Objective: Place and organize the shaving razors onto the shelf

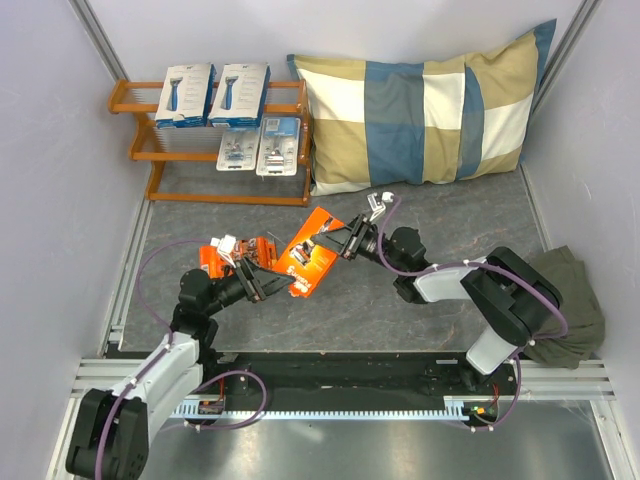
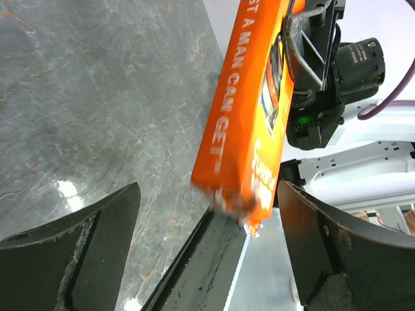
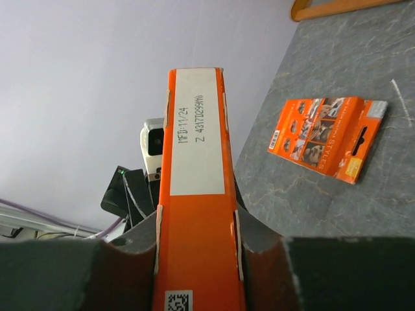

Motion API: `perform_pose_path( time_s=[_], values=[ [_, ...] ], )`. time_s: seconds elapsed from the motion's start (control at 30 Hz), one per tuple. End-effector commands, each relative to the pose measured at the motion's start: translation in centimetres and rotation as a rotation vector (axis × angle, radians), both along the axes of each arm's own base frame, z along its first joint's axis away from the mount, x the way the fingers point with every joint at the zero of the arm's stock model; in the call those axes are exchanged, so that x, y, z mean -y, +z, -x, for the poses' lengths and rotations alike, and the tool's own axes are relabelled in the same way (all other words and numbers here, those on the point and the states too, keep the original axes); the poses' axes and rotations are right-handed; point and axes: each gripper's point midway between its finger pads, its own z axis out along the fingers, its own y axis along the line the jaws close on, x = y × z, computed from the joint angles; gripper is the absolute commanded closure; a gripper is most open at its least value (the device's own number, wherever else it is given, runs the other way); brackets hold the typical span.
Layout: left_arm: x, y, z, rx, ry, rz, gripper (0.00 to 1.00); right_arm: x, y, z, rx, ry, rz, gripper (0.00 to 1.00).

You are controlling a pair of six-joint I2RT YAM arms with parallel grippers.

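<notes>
My right gripper (image 1: 337, 243) (image 3: 194, 227) is shut on a small orange razor pack (image 1: 310, 260) (image 3: 194, 188), holding it tilted above the table. The pack's lower end (image 2: 249, 129) hangs between the spread fingers (image 2: 84, 253) of my open left gripper (image 1: 270, 282) (image 2: 207, 227), close to the right finger, with a gap on each side. A second orange pack (image 1: 222, 255) (image 3: 327, 136) lies flat on the table. The wooden shelf (image 1: 135, 97) at the back left carries two white razor boxes (image 1: 186, 95) on its top tier. Two clear blister packs (image 1: 260, 147) rest on the middle tier.
A blue-and-beige checked pillow (image 1: 430, 110) leans against the back wall right of the shelf. A dark green cloth (image 1: 575, 300) lies at the right edge. White walls close in on both sides. A black rail (image 1: 340, 375) runs along the near edge.
</notes>
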Motion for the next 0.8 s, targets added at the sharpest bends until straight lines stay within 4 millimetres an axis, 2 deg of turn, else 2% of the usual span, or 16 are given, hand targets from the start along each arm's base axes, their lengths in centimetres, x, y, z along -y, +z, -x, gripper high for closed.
perform_pose_path(
  time_s=[0.0, 0.33, 0.37, 0.47, 0.63, 0.73, 0.77],
  values=[
    [0.8, 1.7, -0.5, 0.057, 0.012, 0.036, 0.1, -0.9, 3.5, -0.1, 0.087, -0.001, -0.089, 0.92],
    [3.5, 2.5, 0.2, 0.077, -0.048, 0.068, 0.25, -0.5, 3.7, 0.1, 0.077, -0.042, -0.1, 0.93],
    [3.5, 2.6, 0.2, 0.084, -0.052, 0.071, 0.31, -0.3, 4.0, 0.1, 0.082, -0.048, -0.106, 0.93],
    [3.6, 2.8, 0.2, 0.087, -0.053, 0.076, 0.4, -0.2, 4.1, 0.1, 0.085, -0.055, -0.104, 0.92],
    [3.5, 3.1, 0.2, 0.102, -0.043, 0.082, 0.5, -0.4, 4.4, 0.2, 0.093, -0.04, -0.107, 0.92],
    [3.5, 3.2, 0.3, 0.104, -0.043, 0.082, 0.61, -0.5, 4.5, 0.4, 0.096, -0.031, -0.115, 0.9],
    [3.4, 3.2, 0.3, 0.107, -0.04, 0.082, 0.69, -0.5, 4.3, 0.3, 0.094, -0.03, -0.112, 0.87]
  ],
)
